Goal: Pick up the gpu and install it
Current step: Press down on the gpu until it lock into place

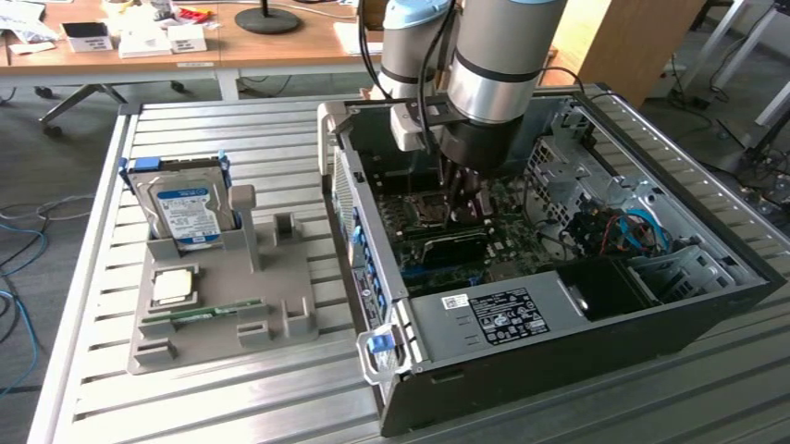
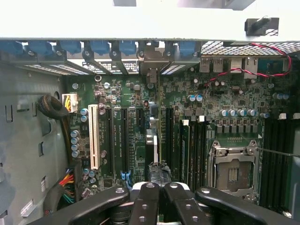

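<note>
Gripper point(image 2: 158, 187) clamped on gpu point(image 2: 151, 154), card edge-on, bracket end toward case rear wall point(image 2: 140, 23).

The exterior view was taken from above and at some distance, angled down at the open computer case point(image 1: 580, 277). The wrist view was taken close over its motherboard point(image 2: 140, 131), shared by both.

Computer case point(image 1: 691, 305): dark matt sheet metal outside, bare grey perforated steel inside. Motherboard point(image 2: 136, 108): green circuit board, slightly glossy, with black and white plastic slots. Table point(image 1: 259, 129): ribbed aluminium, brushed and pale. Holder tray point(image 1: 277, 277): grey matt plastic. Hard drive point(image 1: 185, 208): silver metal with glossy blue-white paper label. Gripper point(image 2: 158, 187): black matt fingers with shiny metal pins. Desk point(image 1: 296, 46): smooth wood.
</note>
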Controlling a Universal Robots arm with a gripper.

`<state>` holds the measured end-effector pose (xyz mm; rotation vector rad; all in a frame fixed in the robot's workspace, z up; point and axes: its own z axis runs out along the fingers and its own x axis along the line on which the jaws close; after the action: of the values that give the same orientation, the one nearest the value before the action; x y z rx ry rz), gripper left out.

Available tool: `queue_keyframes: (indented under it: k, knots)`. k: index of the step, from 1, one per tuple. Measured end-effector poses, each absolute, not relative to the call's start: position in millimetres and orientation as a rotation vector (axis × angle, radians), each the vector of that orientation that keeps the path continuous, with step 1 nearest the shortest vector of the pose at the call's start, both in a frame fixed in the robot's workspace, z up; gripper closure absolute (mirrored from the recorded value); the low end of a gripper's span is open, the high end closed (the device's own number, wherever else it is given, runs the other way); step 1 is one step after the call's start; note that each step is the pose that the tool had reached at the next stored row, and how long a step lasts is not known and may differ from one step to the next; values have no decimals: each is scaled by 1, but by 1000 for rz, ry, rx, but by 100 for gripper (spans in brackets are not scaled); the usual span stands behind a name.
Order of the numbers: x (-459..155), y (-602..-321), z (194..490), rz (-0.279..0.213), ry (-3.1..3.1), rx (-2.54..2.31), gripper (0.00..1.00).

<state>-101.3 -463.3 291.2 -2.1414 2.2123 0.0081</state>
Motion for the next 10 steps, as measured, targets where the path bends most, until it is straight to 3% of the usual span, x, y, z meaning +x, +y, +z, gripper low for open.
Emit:
queue_keyframes:
  k: [10]
  knots:
    - [-99, -463, 291, 24, 2221, -2149, 89]
